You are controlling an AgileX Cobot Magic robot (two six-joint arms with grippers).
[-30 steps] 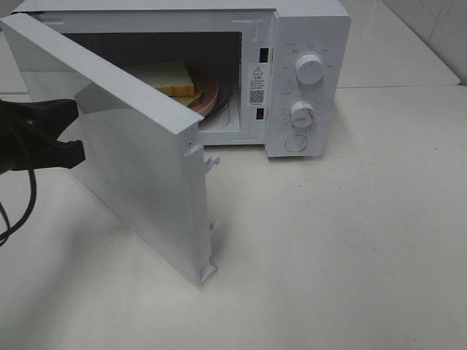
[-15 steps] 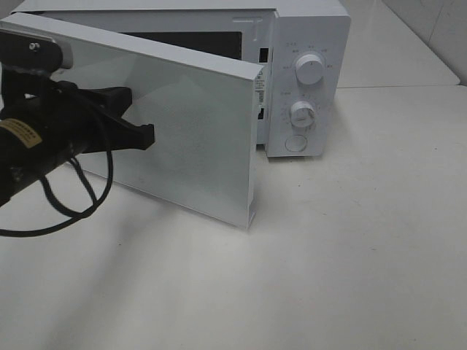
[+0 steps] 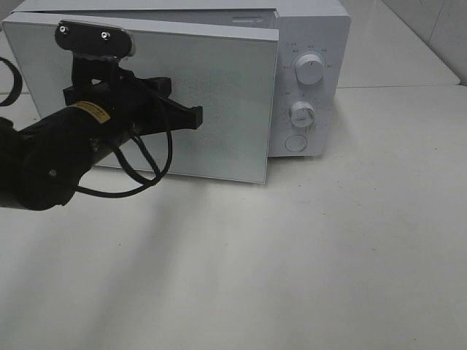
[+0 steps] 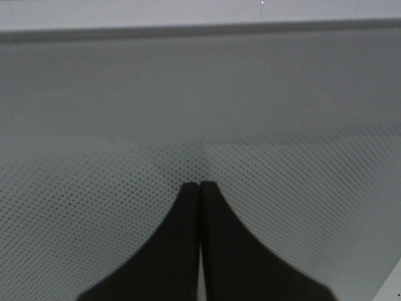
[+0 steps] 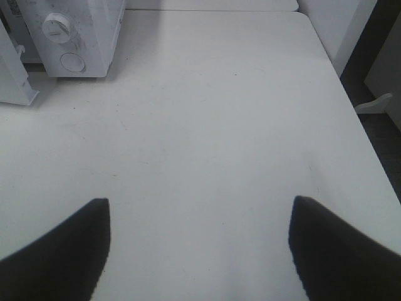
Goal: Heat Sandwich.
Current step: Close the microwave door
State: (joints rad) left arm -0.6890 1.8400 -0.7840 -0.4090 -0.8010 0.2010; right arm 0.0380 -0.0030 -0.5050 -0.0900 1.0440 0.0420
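The white microwave [image 3: 310, 44] stands at the back of the table, and its door [image 3: 226, 95] is swung nearly closed, a narrow gap left at the latch side. My left gripper [image 3: 195, 115] is shut with nothing in it, its tips pressed against the door's dotted window [image 4: 282, 182]. In the left wrist view the two black fingers [image 4: 188, 251] lie together, touching the glass. The sandwich is hidden behind the door. My right gripper [image 5: 199, 213] hangs open over bare table, well to the right of the microwave [image 5: 75, 31], holding nothing.
Two round knobs [image 3: 310, 71] and a round button [image 3: 295, 142] sit on the microwave's control panel. The left arm's black cable [image 3: 142, 171] loops below the wrist. The table [image 3: 328, 255] is white, and its right edge [image 5: 360, 119] shows in the right wrist view.
My left gripper has pushed the door from wide open to nearly closed, swinging it toward the microwave body. The sandwich and plate, visible inside earlier, are now covered. The right arm has not moved.
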